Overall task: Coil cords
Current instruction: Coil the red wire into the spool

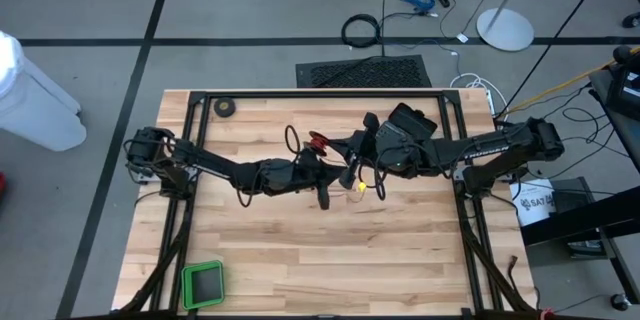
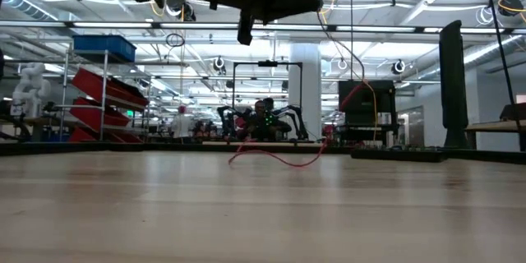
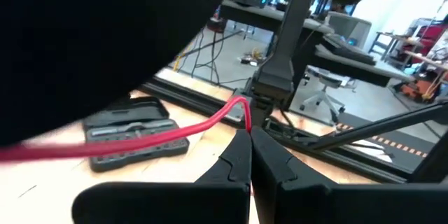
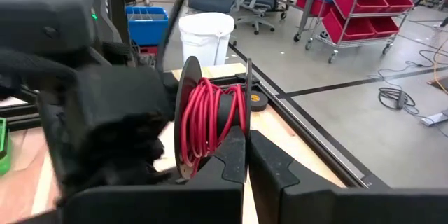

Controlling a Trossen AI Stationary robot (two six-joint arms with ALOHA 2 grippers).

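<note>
- Both arms meet near the middle of the wood surface (image 1: 300, 250), towards its far half, up in the air.
- Right end effector (image 4: 246, 140): clenched on the rim of the black reel (image 4: 210, 122), which stands on edge w/ red wire (image 4: 203, 119) wound round its core. In the high view the reel (image 1: 318, 142) sits btwn the two arms.
- Left end effector (image 3: 250, 136): fingers pressed together, pinching the red wire (image 3: 210, 120); wire runs off sideways from the tips.
- Low view: a loose stretch of red wire (image 2: 275, 158) lies in a wavy line on the surface, and a strand hangs down from the arms above.
- Also on the surface: black tape roll (image 1: 226, 108) at the far left corner, green tray (image 1: 203, 284) at the near left, dark tool case (image 3: 133, 134) beyond the left end effector.
</note>
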